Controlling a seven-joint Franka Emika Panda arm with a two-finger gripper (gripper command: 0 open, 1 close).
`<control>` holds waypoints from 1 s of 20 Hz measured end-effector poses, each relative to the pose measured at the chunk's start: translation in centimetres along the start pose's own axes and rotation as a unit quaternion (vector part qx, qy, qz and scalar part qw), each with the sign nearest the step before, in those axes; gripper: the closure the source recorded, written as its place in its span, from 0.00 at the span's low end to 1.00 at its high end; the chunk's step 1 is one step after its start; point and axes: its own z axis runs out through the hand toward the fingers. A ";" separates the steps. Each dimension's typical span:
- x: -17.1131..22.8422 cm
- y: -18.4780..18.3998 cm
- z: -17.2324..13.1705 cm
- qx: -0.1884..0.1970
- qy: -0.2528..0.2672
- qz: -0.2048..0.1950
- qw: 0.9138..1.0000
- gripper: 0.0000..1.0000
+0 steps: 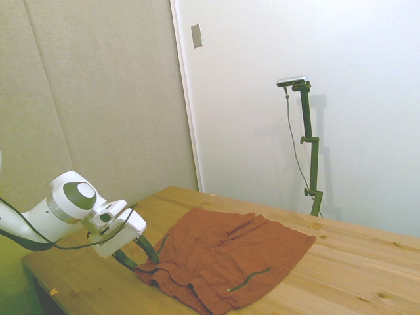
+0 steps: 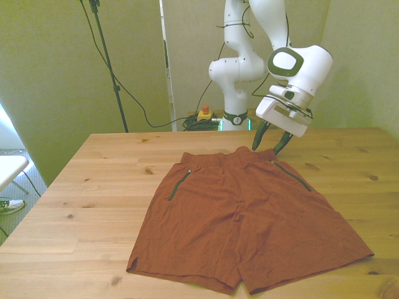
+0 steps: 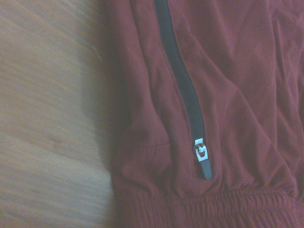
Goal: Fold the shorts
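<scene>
The rust-red shorts (image 2: 249, 212) lie spread flat on the wooden table (image 2: 93, 187), waistband toward the far edge and both legs toward the near edge. Each side has a dark green pocket zipper (image 2: 179, 185). My gripper (image 2: 270, 144) stands open, tilted, with its dark fingertips (image 2: 257, 142) just over the waistband corner at the front view's right. In the side view the gripper (image 1: 138, 256) sits at the near-left end of the shorts (image 1: 230, 256). The wrist view shows the shorts (image 3: 228, 95), a zipper with its silver pull (image 3: 200, 151), and the gathered waistband from close by.
Bare wood (image 3: 47, 118) lies beside the waistband corner. Behind the table's far edge, cables and a red button (image 2: 203, 114) sit near the robot base. A white surface (image 2: 9, 167) stands off the table at the front view's left.
</scene>
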 end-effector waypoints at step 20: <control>-0.8 -1.2 0.6 0.006 -0.008 -0.001 1.000 1.00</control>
